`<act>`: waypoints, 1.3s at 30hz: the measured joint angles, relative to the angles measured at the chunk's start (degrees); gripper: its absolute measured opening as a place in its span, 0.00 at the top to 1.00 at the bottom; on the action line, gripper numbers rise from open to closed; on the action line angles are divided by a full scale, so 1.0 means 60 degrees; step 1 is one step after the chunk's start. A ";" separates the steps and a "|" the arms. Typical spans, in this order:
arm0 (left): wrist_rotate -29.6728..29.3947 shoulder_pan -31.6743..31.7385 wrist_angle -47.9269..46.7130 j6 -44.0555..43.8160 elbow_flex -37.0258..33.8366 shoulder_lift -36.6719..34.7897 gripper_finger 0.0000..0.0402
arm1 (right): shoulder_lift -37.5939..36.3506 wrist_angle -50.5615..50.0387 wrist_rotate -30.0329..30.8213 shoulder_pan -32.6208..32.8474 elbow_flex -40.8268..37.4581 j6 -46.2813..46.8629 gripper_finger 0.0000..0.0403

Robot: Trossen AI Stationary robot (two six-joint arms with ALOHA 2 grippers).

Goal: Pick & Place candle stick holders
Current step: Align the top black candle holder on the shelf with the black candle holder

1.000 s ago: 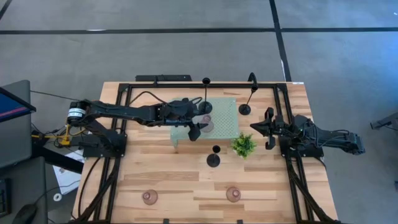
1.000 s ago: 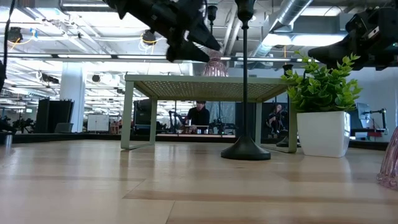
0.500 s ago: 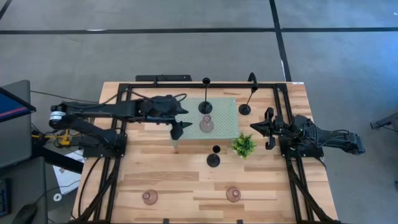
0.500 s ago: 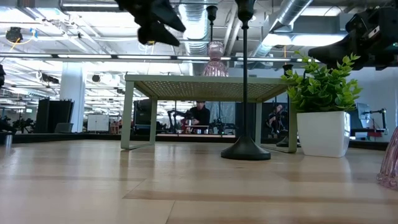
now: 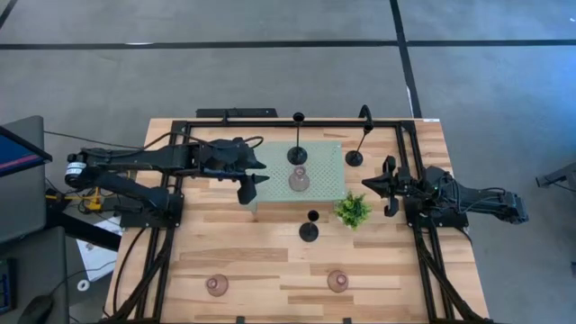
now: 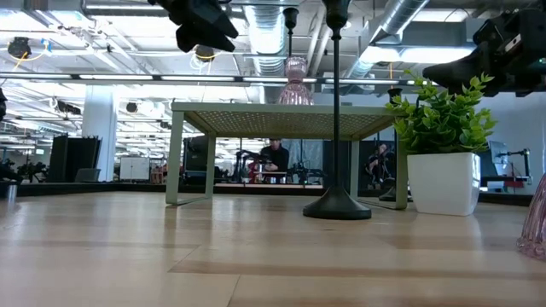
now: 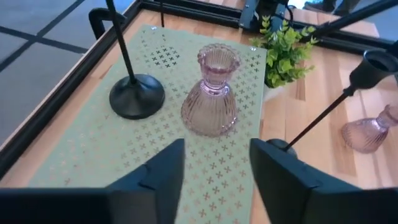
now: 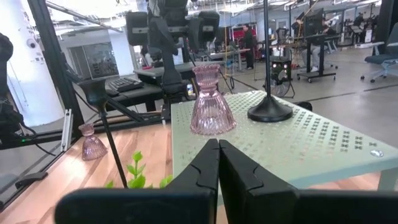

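Observation:
A pink glassy candle stick holder (image 7: 211,99) stands upright on its base on the pale green perforated tray (image 5: 324,184), next to a black tall-stemmed one (image 7: 137,96). My left gripper (image 5: 254,185) hovers open above the tray's left end, a short way back from the pink holder, with nothing between its fingers. Two more black holders (image 5: 355,158) (image 5: 309,231) stand on the table to the right of and in front of the tray. Two pink ones (image 5: 216,285) (image 5: 337,282) stand near the front edge. My right gripper (image 5: 371,183) waits shut at the right.
A small green plant (image 5: 353,210) in a white pot stands just off the tray's near right corner. The raised tray stands on legs (image 6: 175,158). A black frame (image 5: 270,123) runs around the table's back and sides. Bare wood lies across the front between the two pink holders.
My left gripper has drawn back from the pink holder on the tray toward the table's left edge and has risen. The pink holder stays upright on the tray where it was.

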 joint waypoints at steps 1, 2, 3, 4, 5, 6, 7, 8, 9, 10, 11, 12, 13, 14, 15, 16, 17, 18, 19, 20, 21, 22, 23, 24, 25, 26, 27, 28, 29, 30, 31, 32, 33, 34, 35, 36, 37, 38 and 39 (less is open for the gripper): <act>-0.0050 0.0000 -0.0064 0.0045 0.0002 0.0004 0.61 | 0.0000 0.0007 0.0000 0.0003 0.0000 0.0000 1.00; -0.0135 0.0000 -0.0186 0.0053 0.0000 0.0004 0.65 | 0.0000 0.0000 0.0000 0.0000 0.0000 0.0000 1.00; -0.0156 0.0003 -0.0268 0.0063 0.0000 -0.0002 0.68 | 0.0000 -0.0026 -0.0001 0.0000 -0.0001 0.0000 1.00; -0.0156 0.0004 -0.0398 0.0067 0.0000 -0.0046 0.71 | 0.0000 -0.0030 0.0000 0.0000 0.0000 0.0000 1.00; -0.0164 0.0004 -0.0628 0.0070 0.0000 -0.0130 0.74 | 0.0000 -0.0026 -0.0001 0.0000 0.0000 0.0000 1.00; -0.0174 0.0000 -0.0816 0.0072 0.0000 -0.0199 0.76 | 0.0000 -0.0030 0.0000 0.0001 0.0000 0.0000 1.00; -0.0203 0.0000 -0.0794 0.0074 -0.0019 -0.0263 0.79 | 0.0000 -0.0037 -0.0003 0.0000 0.0000 0.0000 1.00; -0.0246 0.0001 -0.0680 0.0128 -0.0121 -0.0385 0.81 | 0.0000 -0.0037 -0.0001 0.0000 -0.0002 0.0000 1.00; -0.0348 0.0003 -0.0654 0.0265 -0.0299 -0.0539 0.83 | 0.0000 -0.0037 -0.0002 0.0002 0.0000 0.0000 1.00; -0.0481 0.0000 -0.0542 0.0437 -0.0490 -0.0704 0.85 | 0.0000 -0.0052 -0.0001 0.0000 0.0000 0.0000 1.00; -0.0647 0.0000 -0.0355 0.0522 -0.0694 -0.0892 0.87 | 0.0000 -0.0088 -0.0003 0.0000 -0.0003 0.0000 1.00; -0.0812 0.0004 -0.0165 0.0549 -0.0929 -0.1108 0.88 | 0.0000 -0.0106 -0.0002 0.0000 0.0000 0.0000 1.00; -0.0946 0.0004 0.0030 0.0567 -0.1182 -0.1361 0.89 | 0.0000 -0.0107 0.0000 0.0000 0.0000 0.0000 1.00; -0.1044 0.0004 0.0261 0.0603 -0.1452 -0.1648 0.91 | 0.0002 -0.0136 0.0000 0.0000 0.0000 0.0000 1.00; -0.1113 0.0004 0.0508 0.0702 -0.1735 -0.1919 0.92 | 0.0000 -0.0182 0.0000 0.0000 -0.0002 0.0000 1.00; -0.1124 0.0004 0.0792 0.0860 -0.2022 -0.2210 0.92 | 0.0000 -0.0200 0.0000 0.0000 0.0000 0.0000 1.00; -0.1118 0.0004 0.1031 0.1099 -0.2335 -0.2525 0.93 | 0.0000 -0.0201 0.0000 0.0000 -0.0004 0.0000 1.00; -0.1118 0.0000 0.1306 0.1380 -0.2636 -0.2796 0.94 | 0.0000 -0.0209 0.0000 0.0000 -0.0001 0.0000 1.00; -0.1073 -0.0007 0.1645 0.1670 -0.2931 -0.3079 0.94 | 0.0000 -0.0238 0.0000 0.0000 -0.0001 0.0000 1.00; -0.0948 -0.0004 0.1930 0.1952 -0.3264 -0.3389 0.95 | 0.0000 -0.0246 0.0000 0.0000 -0.0002 0.0000 1.00; -0.0805 -0.0004 0.2280 0.2240 -0.3600 -0.3628 0.95 | 0.0000 -0.0245 0.0000 0.0000 -0.0001 0.0000 1.00; -0.0669 -0.0004 0.2609 0.2535 -0.3905 -0.3869 0.95 | 0.0000 -0.0245 0.0000 -0.0005 -0.0004 -0.0004 1.00; -0.0544 -0.0004 0.3019 0.2808 -0.4246 -0.4101 0.95 | 0.0000 -0.0245 0.0000 -0.0007 -0.0001 -0.0025 1.00; -0.0405 -0.0004 0.3399 0.3043 -0.4553 -0.4287 0.96 | 0.0000 -0.0245 0.0004 -0.0007 -0.0003 -0.0060 1.00; -0.0301 -0.0004 0.3707 0.3213 -0.4871 -0.4461 0.96 | 0.0000 -0.0245 0.0004 -0.0007 -0.0002 -0.0073 1.00; -0.0215 -0.0004 0.4025 0.3315 -0.5155 -0.4614 0.96 | 0.0000 -0.0245 0.0008 -0.0007 0.0000 -0.0076 1.00; -0.0162 -0.0004 0.4309 0.3419 -0.5383 -0.4750 0.96 | 0.0000 -0.0245 0.0008 -0.0007 -0.0001 -0.0076 1.00; -0.0154 -0.0004 0.4496 0.3469 -0.5595 -0.4899 0.96 | 0.0000 -0.0245 0.0017 -0.0007 -0.0001 -0.0076 1.00; -0.0155 -0.0004 0.4580 0.3498 -0.5770 -0.5023 0.96 | 0.0000 -0.0245 0.0032 -0.0007 -0.0004 -0.0079 1.00; -0.0156 -0.0004 0.4621 0.3500 -0.5925 -0.5139 0.96 | 0.0000 -0.0245 0.0032 -0.0007 -0.0003 -0.0082 1.00; -0.0160 -0.0004 0.4676 0.3497 -0.6075 -0.5247 0.96 | 0.0000 -0.0245 0.0031 -0.0007 -0.0004 -0.0084 1.00; -0.0156 -0.0001 0.4710 0.3495 -0.6208 -0.5350 0.96 | 0.0000 -0.0245 0.0033 -0.0007 0.0000 -0.0088 1.00; -0.0153 -0.0004 0.4718 0.3481 -0.6318 -0.5458 0.96 | 0.0000 -0.0245 0.0033 -0.0007 -0.0004 -0.0106 1.00; -0.0146 -0.0004 0.4759 0.3440 -0.6401 -0.5530 0.96 | 0.0000 -0.0245 0.0033 -0.0007 -0.0004 -0.0106 1.00; -0.0126 -0.0004 0.4795 0.3409 -0.6478 -0.5603 0.96 | 0.0000 -0.0245 0.0033 -0.0007 -0.0003 -0.0106 1.00; -0.0101 -0.0004 0.4844 0.3307 -0.6559 -0.5653 0.96 | 0.0000 -0.0245 0.0033 -0.0007 -0.0004 -0.0106 1.00; -0.0080 -0.0004 0.4859 0.3205 -0.6619 -0.5665 0.96 | 0.0000 -0.0245 0.0033 -0.0007 0.0000 -0.0106 1.00; -0.0067 -0.0004 0.4880 0.3042 -0.6666 -0.5668 0.96 | 0.0000 -0.0245 0.0033 -0.0007 -0.0004 -0.0106 1.00; -0.0065 -0.0004 0.4919 0.2857 -0.6711 -0.5668 0.96 | 0.0000 -0.0245 0.0033 -0.0007 -0.0002 -0.0106 1.00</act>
